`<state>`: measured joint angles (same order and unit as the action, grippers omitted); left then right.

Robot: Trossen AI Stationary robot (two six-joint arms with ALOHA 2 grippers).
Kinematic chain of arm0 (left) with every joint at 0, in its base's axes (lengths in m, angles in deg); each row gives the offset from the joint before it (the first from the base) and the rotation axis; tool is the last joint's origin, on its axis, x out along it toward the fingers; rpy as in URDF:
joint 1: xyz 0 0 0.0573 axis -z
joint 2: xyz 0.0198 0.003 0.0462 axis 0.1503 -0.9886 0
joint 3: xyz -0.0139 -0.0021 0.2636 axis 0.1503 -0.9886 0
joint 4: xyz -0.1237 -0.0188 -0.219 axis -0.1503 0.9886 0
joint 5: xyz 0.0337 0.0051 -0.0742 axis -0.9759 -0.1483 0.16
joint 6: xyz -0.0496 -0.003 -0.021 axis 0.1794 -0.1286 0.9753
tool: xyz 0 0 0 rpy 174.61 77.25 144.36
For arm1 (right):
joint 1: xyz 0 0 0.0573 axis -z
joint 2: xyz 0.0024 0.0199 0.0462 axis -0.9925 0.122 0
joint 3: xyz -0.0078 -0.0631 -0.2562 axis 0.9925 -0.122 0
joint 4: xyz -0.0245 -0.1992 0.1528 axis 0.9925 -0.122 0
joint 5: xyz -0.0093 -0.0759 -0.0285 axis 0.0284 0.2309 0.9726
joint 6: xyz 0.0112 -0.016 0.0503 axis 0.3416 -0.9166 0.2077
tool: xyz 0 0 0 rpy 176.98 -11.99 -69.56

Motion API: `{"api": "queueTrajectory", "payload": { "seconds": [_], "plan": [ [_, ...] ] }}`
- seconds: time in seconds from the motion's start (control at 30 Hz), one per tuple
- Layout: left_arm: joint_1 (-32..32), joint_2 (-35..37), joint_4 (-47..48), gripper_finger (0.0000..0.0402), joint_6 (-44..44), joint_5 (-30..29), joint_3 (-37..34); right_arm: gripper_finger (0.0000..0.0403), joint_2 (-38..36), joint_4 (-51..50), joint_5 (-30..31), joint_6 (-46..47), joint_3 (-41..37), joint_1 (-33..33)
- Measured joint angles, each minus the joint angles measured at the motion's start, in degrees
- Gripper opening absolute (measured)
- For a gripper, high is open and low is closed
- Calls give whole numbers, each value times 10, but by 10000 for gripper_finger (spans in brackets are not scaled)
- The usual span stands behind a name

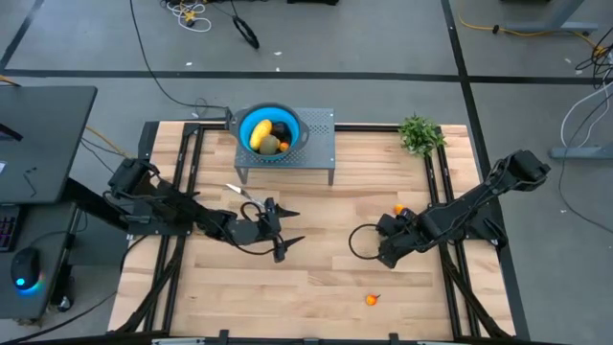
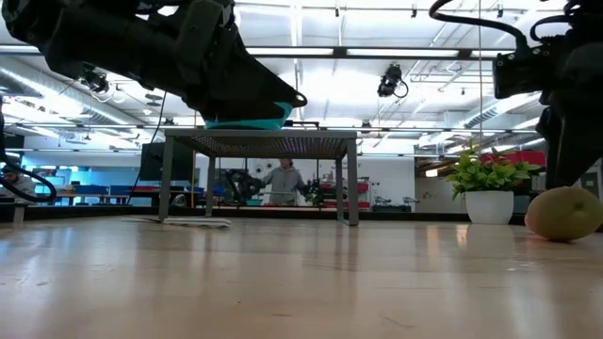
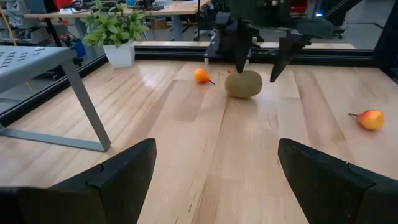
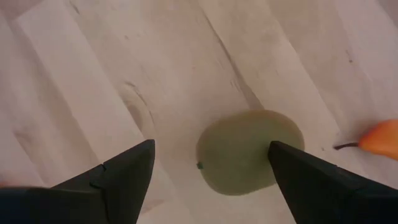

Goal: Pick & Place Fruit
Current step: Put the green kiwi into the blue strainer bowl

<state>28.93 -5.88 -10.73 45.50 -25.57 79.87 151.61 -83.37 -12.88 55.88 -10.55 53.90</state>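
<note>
An olive-brown oval fruit [image 4: 247,154] lies on the wooden table [image 1: 316,278], also seen as the oval fruit [image 3: 243,84] and the oval fruit [image 2: 565,214]. My right gripper [image 4: 211,146] hangs open just above it, fingers pointing down; the fruit sits nearer one finger [image 4: 323,180]. I cannot tell whether that finger touches it. My left gripper [image 1: 289,228] is open at mid-table, facing the right gripper [image 3: 258,71]. A blue bowl [image 1: 290,123] on a grey stand [image 1: 321,123] holds a yellow fruit [image 1: 261,133], an olive-brown one and a dark one.
A small orange piece [image 1: 399,209] lies beside the right gripper, another orange piece [image 1: 372,299] near the table's near edge. A potted green plant [image 1: 419,134] stands at the far right. A knife [image 1: 239,190] lies in front of the stand. Bare wood separates the two grippers.
</note>
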Motion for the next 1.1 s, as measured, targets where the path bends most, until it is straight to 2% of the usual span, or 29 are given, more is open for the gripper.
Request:
{"api": "queueTrajectory", "payload": {
  "seconds": [0.47,0.8,1.1],
  "plan": [
    [-11,0,0,346,-21,0,0,328,0,-10,24,-9,-1,11],
    [-33,0,-26,346,-62,44,0,328,1,89,50,-68,-1,11],
    [-43,0,-21,346,-76,47,0,328,1,6,66,-113,1,11]
  ]
}}
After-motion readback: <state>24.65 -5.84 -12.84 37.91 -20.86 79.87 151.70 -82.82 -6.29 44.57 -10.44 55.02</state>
